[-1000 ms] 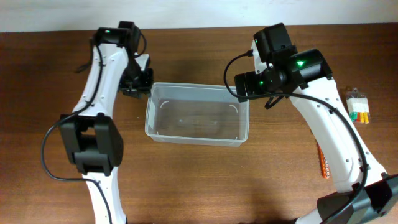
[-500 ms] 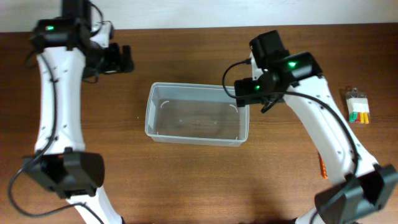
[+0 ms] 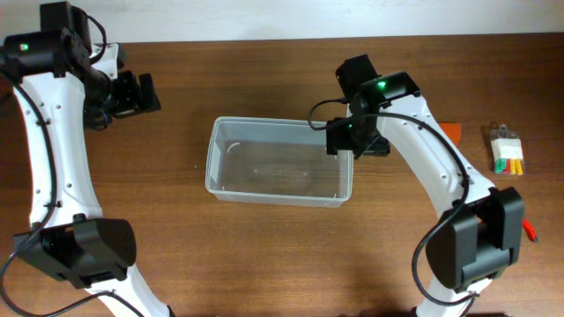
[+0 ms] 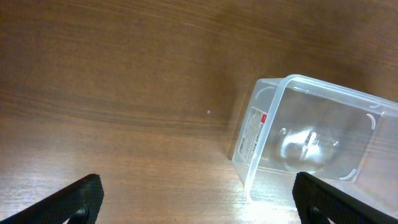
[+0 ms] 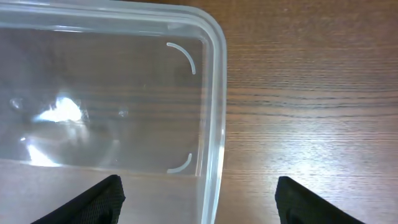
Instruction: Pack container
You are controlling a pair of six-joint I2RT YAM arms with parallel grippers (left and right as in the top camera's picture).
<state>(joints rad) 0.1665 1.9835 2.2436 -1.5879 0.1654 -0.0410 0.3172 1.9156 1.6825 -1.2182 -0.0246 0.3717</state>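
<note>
Leftward and away goes the left gripper (image 3: 145,92) since half a second ago, now well clear of the container (image 3: 211,167) near the table's (image 3: 264,255) far left corner. The right gripper (image 5: 200,200) has shifted over the container's right end, and the bin itself has not moved.

From overhead the right gripper's fingers are hidden under its own wrist. The right wrist view shows only two dark fingertips (image 5: 93,199) at the bottom edge. They are set wide apart, one over the bin's floor and one over bare wood, with the bin's right rim between them. That view cuts off the container's near edge. The left wrist view likewise shows only two tips at the lower corners, spread wide with bare table and part of the container in view between them.

An orange item (image 3: 449,131) peeks out from behind the right arm, and too little of it shows to name it. A red tip (image 3: 530,230) is cut off by that arm's base. A small clear packet (image 3: 507,150) with coloured pieces lies well to the right, its contents too small to make out.

The container sits mid-table, long side across. It is clear and colourless, shallow, with rounded corners and a raised rim. Wood grain and glare show through its floor. A white label (image 4: 252,134) on its left short wall is too blurred to read.
</note>
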